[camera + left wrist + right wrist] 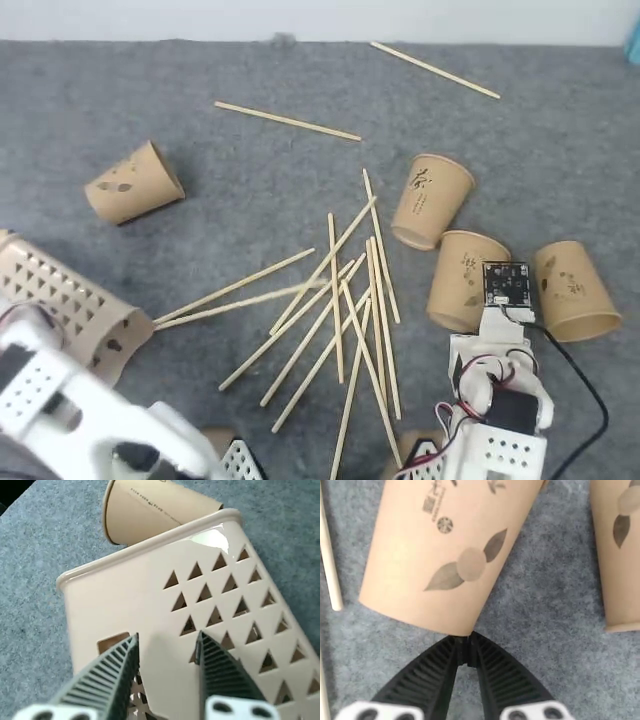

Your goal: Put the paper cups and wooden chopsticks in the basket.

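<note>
Well apart from basket [125, 590]: right gripper [468, 642] clenched, tips at a paper cup [450, 555] edge; left gripper [167, 637] released above basket; cup pickup likely in hand, needing jaws opened.

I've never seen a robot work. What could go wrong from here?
The right end effector is closed right at the edge of a paper cup lying on its side; a poor pinch could roll it into the neighbouring cup. The basket seems to lie on its side under the open left end effector, so things put in might slide out. The chopsticks overlap in a heap, so lifting one may drag others.
</note>
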`<state>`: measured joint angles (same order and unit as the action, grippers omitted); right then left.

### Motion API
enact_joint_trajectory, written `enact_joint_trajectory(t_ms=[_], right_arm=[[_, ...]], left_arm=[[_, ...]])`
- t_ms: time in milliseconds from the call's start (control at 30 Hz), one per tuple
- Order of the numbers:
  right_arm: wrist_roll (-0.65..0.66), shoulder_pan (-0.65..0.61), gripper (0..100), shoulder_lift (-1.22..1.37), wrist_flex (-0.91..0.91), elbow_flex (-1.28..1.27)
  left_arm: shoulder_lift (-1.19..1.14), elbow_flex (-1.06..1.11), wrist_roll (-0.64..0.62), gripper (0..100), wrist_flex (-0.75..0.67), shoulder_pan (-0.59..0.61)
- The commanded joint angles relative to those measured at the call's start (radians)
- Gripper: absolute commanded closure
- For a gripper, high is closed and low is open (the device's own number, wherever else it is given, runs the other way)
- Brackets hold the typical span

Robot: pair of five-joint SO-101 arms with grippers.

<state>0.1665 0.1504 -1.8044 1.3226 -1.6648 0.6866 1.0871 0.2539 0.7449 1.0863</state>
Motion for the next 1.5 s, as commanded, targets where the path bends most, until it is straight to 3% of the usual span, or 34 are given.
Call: enact_joint_trajectory(t_ms=[0,233,400,667,800,1000,1467], right_arm=[[0.012,0.013,99.1,-0.013,-0.013,-0.018],[0.012,0.013,99.1,-0.013,-0.013,-0.018],[0.012,0.013,99.1,-0.013,-0.013,-0.018],[0.012,0.013,99.1,-0.013,-0.013,-0.018],[0.012,0.013,99.1,-0.013,-0.013,-0.018],[0.012,0.013,99.1,-0.013,-0.013,-0.018],[0.012,0.013,99.1,-0.013,-0.013,-0.018]], left_arm=[[-0.098,-0.107,-0.003,76,0.181,-0.025],[0.052,-0.177,0.376,75,0.514,-0.029],[0.364,-0.139,0.414,74,0.578,-0.003],[0.967,0.111,0.516,74,0.740,0.049],[1.128,0.177,0.525,75,0.847,0.094],[0.974,0.183,0.535,75,0.816,0.103],[0.319,0.042,0.508,75,0.470,0.054]])
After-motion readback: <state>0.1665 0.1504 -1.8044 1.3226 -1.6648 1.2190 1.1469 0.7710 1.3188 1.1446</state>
